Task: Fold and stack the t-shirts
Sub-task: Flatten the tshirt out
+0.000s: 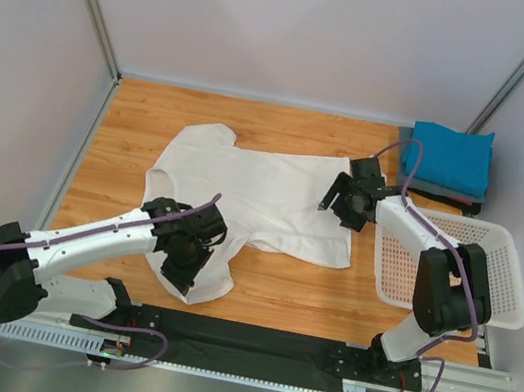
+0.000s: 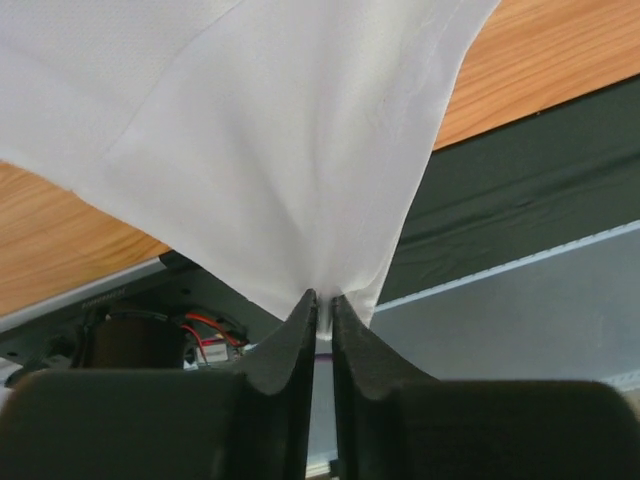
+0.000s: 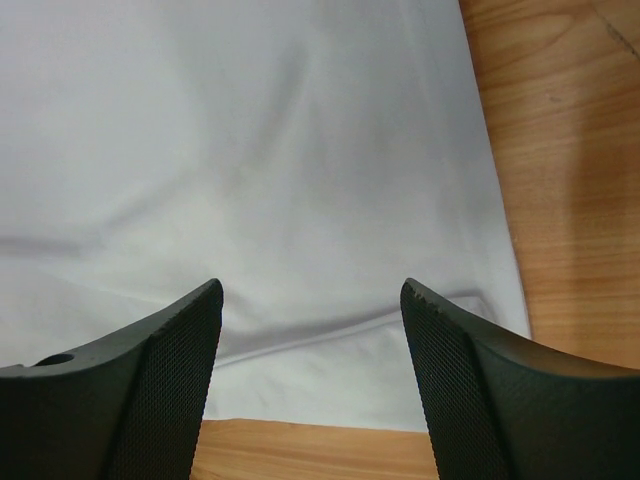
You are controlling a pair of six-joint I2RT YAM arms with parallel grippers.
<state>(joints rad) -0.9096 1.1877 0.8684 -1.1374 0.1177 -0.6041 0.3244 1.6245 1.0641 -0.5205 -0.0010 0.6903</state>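
The white t-shirt (image 1: 263, 191) lies spread on the wooden table, its near sleeve pulled toward the front edge. My left gripper (image 1: 187, 252) is shut on that sleeve's edge. In the left wrist view the cloth (image 2: 260, 130) fans out from the pinched fingertips of the left gripper (image 2: 322, 297). My right gripper (image 1: 343, 208) hovers open over the shirt's right hem. In the right wrist view the right gripper (image 3: 310, 290) has nothing between its fingers, only the white cloth (image 3: 250, 150) below. A folded teal t-shirt (image 1: 449, 156) rests on a dark grey one (image 1: 456, 199) at the back right.
A white mesh basket (image 1: 512, 263) stands at the right, beside the right arm. A black strip (image 1: 247, 338) and a metal rail run along the table's front edge. Grey walls enclose the table on three sides.
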